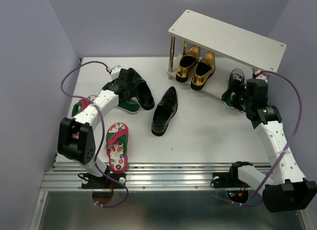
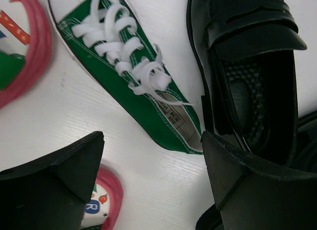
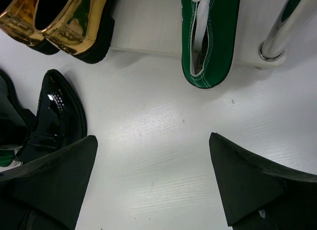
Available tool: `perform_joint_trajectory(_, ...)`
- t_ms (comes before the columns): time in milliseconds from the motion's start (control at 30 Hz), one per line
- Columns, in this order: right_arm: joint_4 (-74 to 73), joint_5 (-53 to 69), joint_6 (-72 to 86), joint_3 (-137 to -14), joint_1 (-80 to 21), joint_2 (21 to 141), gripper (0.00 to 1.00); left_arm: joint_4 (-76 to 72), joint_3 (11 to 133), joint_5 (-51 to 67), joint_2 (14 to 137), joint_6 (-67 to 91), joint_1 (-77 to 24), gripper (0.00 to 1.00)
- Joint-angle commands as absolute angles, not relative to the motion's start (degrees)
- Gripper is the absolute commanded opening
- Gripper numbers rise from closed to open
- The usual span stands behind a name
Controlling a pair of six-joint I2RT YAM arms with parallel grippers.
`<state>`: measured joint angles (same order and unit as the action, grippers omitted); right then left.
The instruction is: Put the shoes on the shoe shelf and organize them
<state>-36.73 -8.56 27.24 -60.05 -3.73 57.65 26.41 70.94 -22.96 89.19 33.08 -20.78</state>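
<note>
Both grippers open, nothing held
Right gripper [image 3: 153, 138] sits just near of the green sneaker [image 3: 205, 52] on the shoe shelf [image 1: 228, 39]; left gripper [image 2: 152, 141] hovers over the other sneaker [image 2: 133, 91] and a black loafer [image 2: 252, 91].

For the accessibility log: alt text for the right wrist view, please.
The open right gripper hovers over the white table before the shoe shelf, where a green sneaker sits heel toward the camera. Gold loafers stand left of it on the same board; a black loafer lies on the table farther left.
</note>
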Motion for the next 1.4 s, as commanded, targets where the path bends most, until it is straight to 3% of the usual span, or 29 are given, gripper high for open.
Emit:
perform_joint_trajectory(0,-37.62,-5.98,27.51,-61.17,-3.34,57.04,1.00,28.99,74.70,-25.75,92.36,41.65,-23.99,0.91)
perform_joint_trajectory(433,-38.23,-5.01,26.63,-60.29,-3.34,56.87,1.00,31.46,77.26,-29.18,101.16,50.09,-25.22,0.90)
perform_joint_trajectory(767,-38.23,-4.75,26.98,-60.12,-3.34,56.78,1.00,30.85,72.87,-29.71,103.10,54.05,-25.66,0.78)
perform_joint_trajectory(833,-38.32,-4.83,27.16,-60.21,-3.34,56.60,1.00,30.24,71.99,-29.62,103.10,54.23,-25.66,0.72)
perform_joint_trajectory(933,-38.58,-4.92,27.33,-60.29,-3.34,56.25,1.00,29.10,70.76,-29.36,102.48,53.62,-25.66,0.48)
perform_joint_trajectory(967,-38.67,-4.83,27.33,-60.29,-3.34,56.25,1.00,28.66,70.32,-29.27,101.52,53.61,-25.66,0.33)
perform_joint_trajectory(1033,-39.37,-4.40,27.16,-61.34,-3.34,56.25,1.00,27.78,69.09,-29.44,100.55,53.26,-25.58,0.22)
perform_joint_trajectory(1067,-39.98,-4.31,27.07,-61.70,-3.34,56.16,1.00,27.77,69.00,-29.62,100.29,53.17,-25.58,0.04)
perform_joint_trajectory(1100,-39.99,-4.57,26.98,-61.87,-3.34,55.90,1.00,28.03,69.08,-30.23,99.76,52.83,-25.58,0.00)
perform_joint_trajectory(1367,-41.05,-5.28,26.54,-63.37,-3.34,55.81,1.00,36.03,71.36,-37.25,90.38,49.94,-25.66,0.00)
